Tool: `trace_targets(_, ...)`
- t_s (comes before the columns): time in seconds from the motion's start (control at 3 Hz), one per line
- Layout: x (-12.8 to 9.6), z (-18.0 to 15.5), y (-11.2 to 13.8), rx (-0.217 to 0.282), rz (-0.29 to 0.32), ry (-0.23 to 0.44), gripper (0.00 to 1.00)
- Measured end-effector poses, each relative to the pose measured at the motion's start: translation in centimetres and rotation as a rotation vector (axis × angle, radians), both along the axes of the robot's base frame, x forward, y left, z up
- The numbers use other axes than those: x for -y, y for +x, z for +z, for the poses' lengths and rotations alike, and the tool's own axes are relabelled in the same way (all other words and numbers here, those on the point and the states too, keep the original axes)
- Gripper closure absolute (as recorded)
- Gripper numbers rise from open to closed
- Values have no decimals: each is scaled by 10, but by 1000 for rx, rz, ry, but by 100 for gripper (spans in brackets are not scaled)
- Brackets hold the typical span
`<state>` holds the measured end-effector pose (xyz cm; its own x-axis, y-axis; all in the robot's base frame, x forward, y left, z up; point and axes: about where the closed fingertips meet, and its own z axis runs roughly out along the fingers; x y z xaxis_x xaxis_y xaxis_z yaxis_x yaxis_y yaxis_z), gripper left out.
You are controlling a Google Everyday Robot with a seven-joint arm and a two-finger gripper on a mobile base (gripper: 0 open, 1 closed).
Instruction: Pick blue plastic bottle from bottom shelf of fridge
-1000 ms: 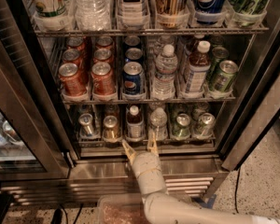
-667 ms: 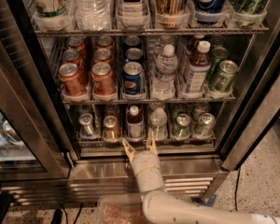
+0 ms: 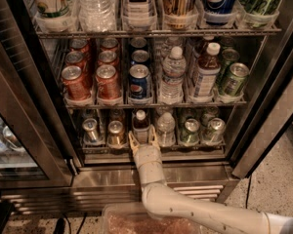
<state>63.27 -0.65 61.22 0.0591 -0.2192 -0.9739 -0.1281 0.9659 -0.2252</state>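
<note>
The blue plastic bottle [image 3: 141,128], with a white cap, dark contents and a pale label, stands at the front of the bottom shelf [image 3: 97,150] of the fridge [image 3: 263,106], in the third lane from the left. My gripper [image 3: 143,139] is open. Its two pale fingers [image 3: 133,141] reach in over the shelf edge and stand either side of the bottle's lower part. My arm comes up from the bottom right, over the steel sill [image 3: 195,172].
A gold can [image 3: 115,133] stands just left of the bottle and a small clear water bottle [image 3: 165,128] just right. Silver and green cans fill the other lanes. The rack above holds red cans, a Pepsi can [image 3: 139,81] and a larger dark bottle [image 3: 205,72]. The glass door [image 3: 24,111] hangs open at left.
My gripper has moved forward from the sill into the bottom shelf. Its open fingers now flank the blue plastic bottle.
</note>
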Motion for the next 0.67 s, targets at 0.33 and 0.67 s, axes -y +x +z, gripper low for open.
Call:
trace_targets(0.33, -3, -3, 5, -4, 0, 4, 39)
trace_targets(0.67, -5, -6, 10, -11, 1, 6, 36)
